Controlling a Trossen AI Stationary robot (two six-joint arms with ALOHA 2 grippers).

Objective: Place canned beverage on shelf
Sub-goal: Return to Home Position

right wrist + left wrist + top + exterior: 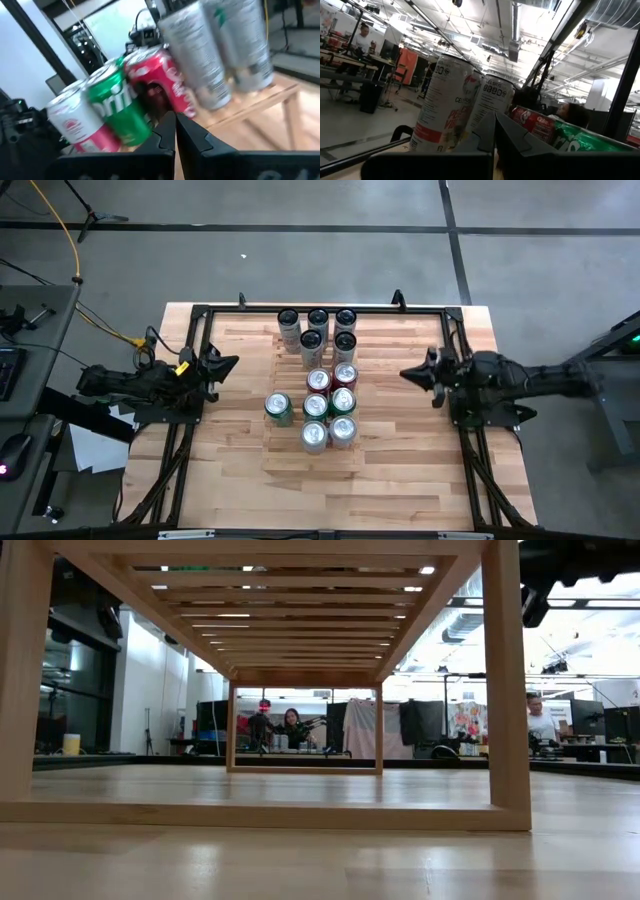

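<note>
Both pairs of fingers are pressed together and hold nothing. The left gripper (226,365) hangs over the left part of the worktop (420,470). The right gripper (410,373) hangs over the right part. Each points inward at the shelf (290,458) and is well apart from it. The shelf stands mid-worktop, and in the low view its slats (300,600) run overhead. Five tall slim silver cans (318,320) stand clustered at its far end. Just nearer is a tight group of shorter cans (343,400) in red, green and white. One green can (278,409) stands at that group's left side.
</note>
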